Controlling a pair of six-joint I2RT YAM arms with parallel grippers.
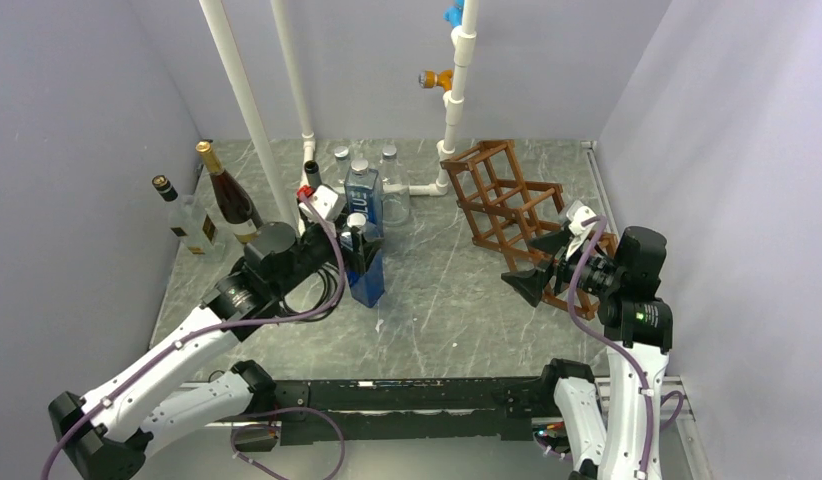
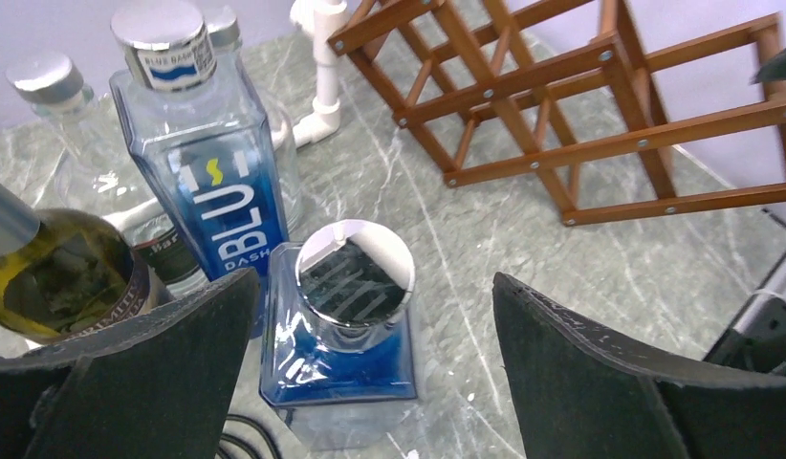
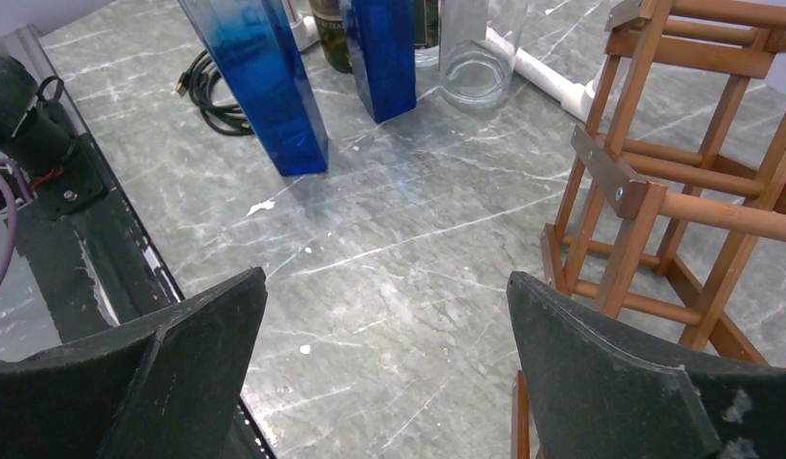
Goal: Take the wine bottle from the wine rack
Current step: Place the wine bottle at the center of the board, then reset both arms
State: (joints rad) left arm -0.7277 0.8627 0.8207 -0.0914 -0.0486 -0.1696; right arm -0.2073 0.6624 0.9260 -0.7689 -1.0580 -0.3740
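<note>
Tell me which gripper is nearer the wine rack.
Right. The right gripper is open just beside the wine rack's near end. The left gripper is farther off across the table, open over a blue bottle.

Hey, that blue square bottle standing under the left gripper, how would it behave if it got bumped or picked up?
The blue square bottle stands tall on a small base, so a sideways bump would probably tip it. Its flat sides suggest it wouldn't roll far once down. It looks like glossy glass, so likely slippery and breakable.
</note>
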